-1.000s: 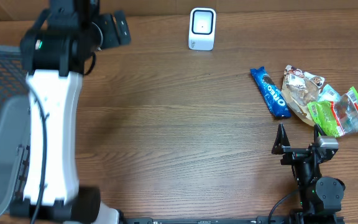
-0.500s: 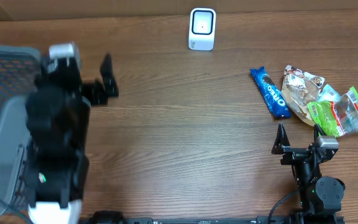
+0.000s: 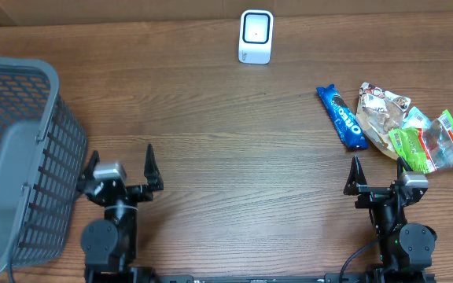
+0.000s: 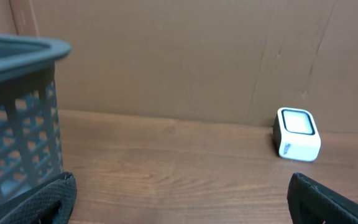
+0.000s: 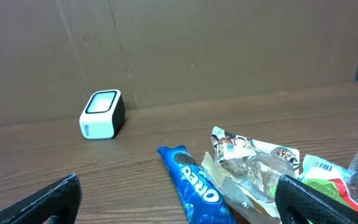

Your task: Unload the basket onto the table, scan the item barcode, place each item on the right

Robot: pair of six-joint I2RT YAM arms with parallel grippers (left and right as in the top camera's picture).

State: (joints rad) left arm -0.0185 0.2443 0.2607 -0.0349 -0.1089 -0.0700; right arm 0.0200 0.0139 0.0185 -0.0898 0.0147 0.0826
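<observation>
Currently both jaws spread, empty | right gripper (image 3: pixel 377 174) parked just short of Oreo pack (image 3: pixel 341 116), snack bags (image 3: pixel 415 130) beside it | left gripper (image 3: pixel 118 167) near basket (image 3: pixel 46 157) | advice: pinch Oreo pack across its width, barcode toward scanner (image 3: pixel 255 35).

"OREO" on blue cookie pack (image 5: pixel 194 180)

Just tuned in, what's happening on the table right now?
Nothing is being handled yet. The left gripper and right gripper sit open and empty at the near edge. The Oreo pack and other snack bags lie ahead of the right arm, the white scanner stands at the far edge, and the grey basket sits at left.
</observation>
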